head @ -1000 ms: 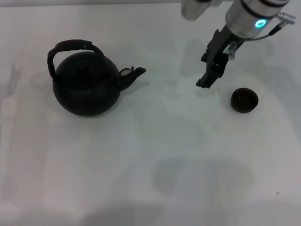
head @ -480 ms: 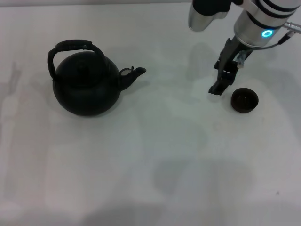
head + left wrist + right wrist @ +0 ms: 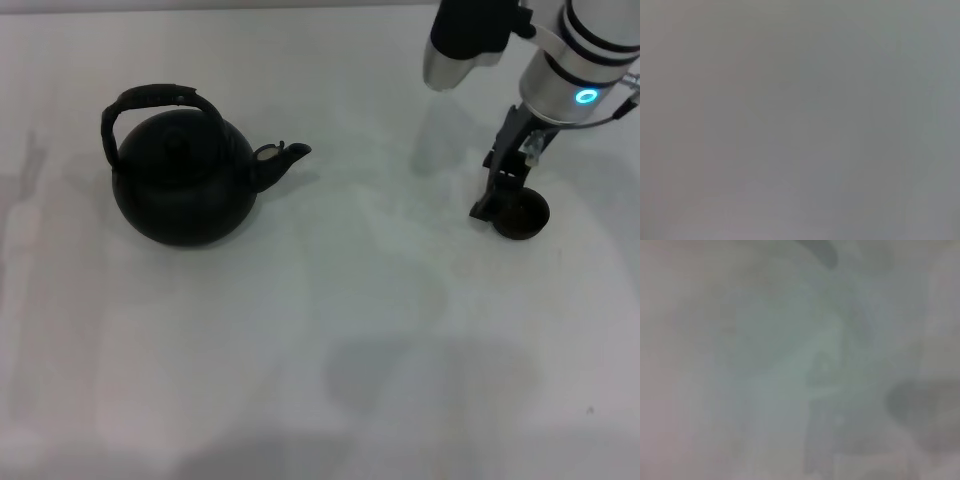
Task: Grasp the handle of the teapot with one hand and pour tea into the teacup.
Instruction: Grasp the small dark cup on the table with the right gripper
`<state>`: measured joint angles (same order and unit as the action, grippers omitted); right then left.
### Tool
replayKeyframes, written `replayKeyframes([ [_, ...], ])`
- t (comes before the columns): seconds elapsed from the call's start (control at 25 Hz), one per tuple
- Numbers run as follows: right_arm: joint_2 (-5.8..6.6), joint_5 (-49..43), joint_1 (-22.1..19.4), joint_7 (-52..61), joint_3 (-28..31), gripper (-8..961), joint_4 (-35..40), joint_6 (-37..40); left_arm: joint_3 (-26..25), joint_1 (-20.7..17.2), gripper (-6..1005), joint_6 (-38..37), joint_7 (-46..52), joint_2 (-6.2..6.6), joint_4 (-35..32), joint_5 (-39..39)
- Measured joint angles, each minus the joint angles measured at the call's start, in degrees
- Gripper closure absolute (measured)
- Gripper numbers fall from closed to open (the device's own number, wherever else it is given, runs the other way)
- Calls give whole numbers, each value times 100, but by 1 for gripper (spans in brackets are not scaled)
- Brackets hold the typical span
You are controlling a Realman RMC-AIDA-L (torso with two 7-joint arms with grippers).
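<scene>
Right claw (image 3: 497, 197) moved rightward, now at teacup (image 3: 521, 214).

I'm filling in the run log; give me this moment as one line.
right gripper: at the teacup, on its teapot-facing side | teapot: on the table, spout toward the teacup | handle: not grasped | left arm: not in view

We cannot tell whether the right claw (image 3: 497, 200) is spread or closed; its dark tip overlaps the near rim of the teacup (image 3: 524, 214), hiding contact. Its arm is cut off by the head view's top edge. Both wrist views are blurred. The left claw is unseen.
</scene>
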<state>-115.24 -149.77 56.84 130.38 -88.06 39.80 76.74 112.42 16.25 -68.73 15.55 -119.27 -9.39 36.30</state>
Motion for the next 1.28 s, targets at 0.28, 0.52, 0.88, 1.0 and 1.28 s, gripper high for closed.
replayKeyframes([
  [0.28, 12, -55, -108, 50, 101, 226, -114, -39, -7, -40, 112, 0, 35, -9, -2, 0],
  [0.52, 17, -68, -161, 93, 156, 227, -122, -14, -10, -11, 111, 0, 61, -2, -2, 0],
  [0.88, 27, -197, -255, 186, 242, 230, -122, 42, -10, -12, 112, 0, 62, 1, -2, 0],
  [1.0, 32, -217, -292, 190, 304, 230, -122, 58, -10, -9, 112, -1, 62, 1, -2, 0],
  [1.28, 45, -306, -355, 198, 482, 232, -88, 148, -10, 11, 111, -9, 62, 4, -2, 0],
])
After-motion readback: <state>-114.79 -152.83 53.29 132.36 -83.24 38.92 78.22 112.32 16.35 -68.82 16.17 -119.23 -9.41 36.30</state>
